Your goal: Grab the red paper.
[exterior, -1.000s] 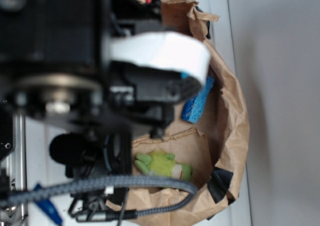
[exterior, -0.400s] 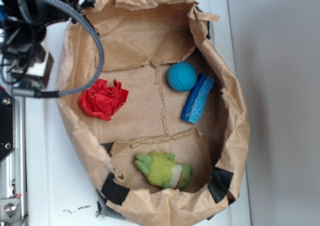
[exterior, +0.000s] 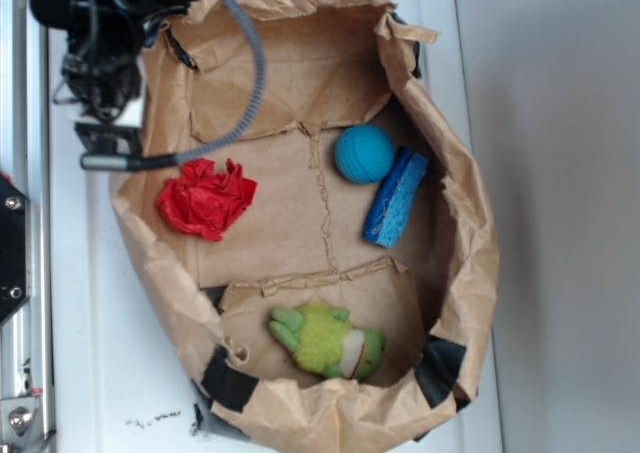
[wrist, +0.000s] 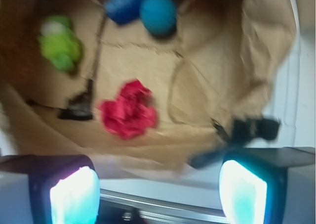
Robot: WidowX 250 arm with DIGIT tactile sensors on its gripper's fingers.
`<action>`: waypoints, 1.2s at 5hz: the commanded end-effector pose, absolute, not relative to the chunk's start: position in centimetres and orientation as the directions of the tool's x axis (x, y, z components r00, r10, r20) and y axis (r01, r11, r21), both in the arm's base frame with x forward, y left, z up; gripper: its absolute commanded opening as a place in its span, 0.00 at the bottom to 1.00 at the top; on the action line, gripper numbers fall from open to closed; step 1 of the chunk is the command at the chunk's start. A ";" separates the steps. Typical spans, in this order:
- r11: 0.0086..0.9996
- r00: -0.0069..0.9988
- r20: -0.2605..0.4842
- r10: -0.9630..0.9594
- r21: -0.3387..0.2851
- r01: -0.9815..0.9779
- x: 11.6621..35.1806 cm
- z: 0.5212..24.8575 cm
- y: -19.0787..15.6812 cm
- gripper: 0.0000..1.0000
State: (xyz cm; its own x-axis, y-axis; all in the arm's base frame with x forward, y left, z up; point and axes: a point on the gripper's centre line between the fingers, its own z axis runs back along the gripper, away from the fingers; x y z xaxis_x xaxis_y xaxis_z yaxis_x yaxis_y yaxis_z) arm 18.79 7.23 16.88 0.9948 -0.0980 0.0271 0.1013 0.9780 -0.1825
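The red paper (exterior: 205, 199) lies on the floor of the brown paper bag (exterior: 470, 263), on the side near the bag's wall that is closest to the robot, and it has not changed place since the earlier exterior frames. In the wrist view the red paper (wrist: 128, 110) appears in the middle, beyond the bag's near edge. The gripper (wrist: 158, 192) is spread wide; its two pale fingertips (wrist: 74, 197) stand far apart at the bottom of the wrist view and nothing is between them. One second ago the arm (exterior: 110, 43) filled most of the exterior view and hid the paper; now it is only in the upper corner, outside the bag's rim, with its grey cable (exterior: 245, 83) curving over the edge. Since 0.4 s ago the arm has shifted a little further along that edge. The blue ball (exterior: 364, 154) and the blue block (exterior: 395, 198) touch each other, well apart from the paper, and the green plush toy (exterior: 325, 340) lies at the other end of the bag. All three are in the same places as before.
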 end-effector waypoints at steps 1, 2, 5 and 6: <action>0.986 0.993 0.102 -0.061 -0.148 0.076 22.0 17.6 5.2 1.00; 0.997 0.992 0.109 -0.067 -0.038 0.072 23.0 12.8 4.8 1.00; 0.987 0.987 0.078 -0.138 0.092 0.131 22.5 6.8 6.1 0.98; 0.992 0.993 0.084 -0.083 0.102 0.074 24.0 6.8 6.0 0.00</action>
State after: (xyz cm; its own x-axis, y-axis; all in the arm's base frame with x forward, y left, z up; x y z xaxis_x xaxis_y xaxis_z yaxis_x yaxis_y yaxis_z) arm 23.16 6.06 6.07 0.9976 -0.0584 0.0382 0.0551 0.9951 0.0822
